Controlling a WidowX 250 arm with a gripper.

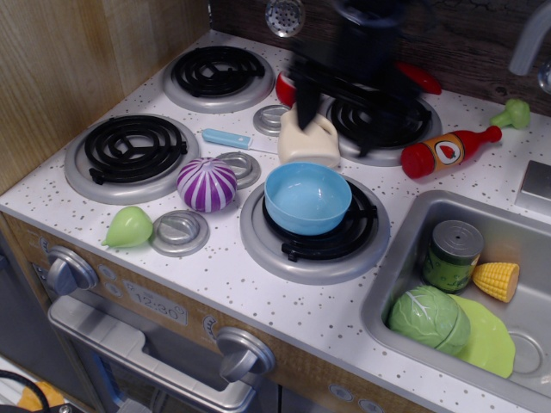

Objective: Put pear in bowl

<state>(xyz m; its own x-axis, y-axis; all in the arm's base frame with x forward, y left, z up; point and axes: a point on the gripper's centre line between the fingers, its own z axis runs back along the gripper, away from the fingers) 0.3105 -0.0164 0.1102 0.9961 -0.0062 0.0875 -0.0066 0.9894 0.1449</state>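
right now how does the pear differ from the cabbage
The pear is small, smooth and light green with a pointed end; the cabbage is bigger, darker green, rounder and veined. The pear lies on the speckled countertop near the front edge, by a stove knob; the cabbage sits in the sink, overlapping a yellow-green plate. Both are green toy foods, and the hand touches neither.

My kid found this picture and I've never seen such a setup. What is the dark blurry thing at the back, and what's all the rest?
It is one camera view, looking down at a toy kitchen stove top. The dark blur is a robot arm in motion; its hand is too smeared to tell whether it is open, and nothing shows in it. The small light-green plastic pear lies near the front left edge. The round light-blue plastic bowl sits on the front right burner, beside a purple striped toy onion. The sink holds more toy food.
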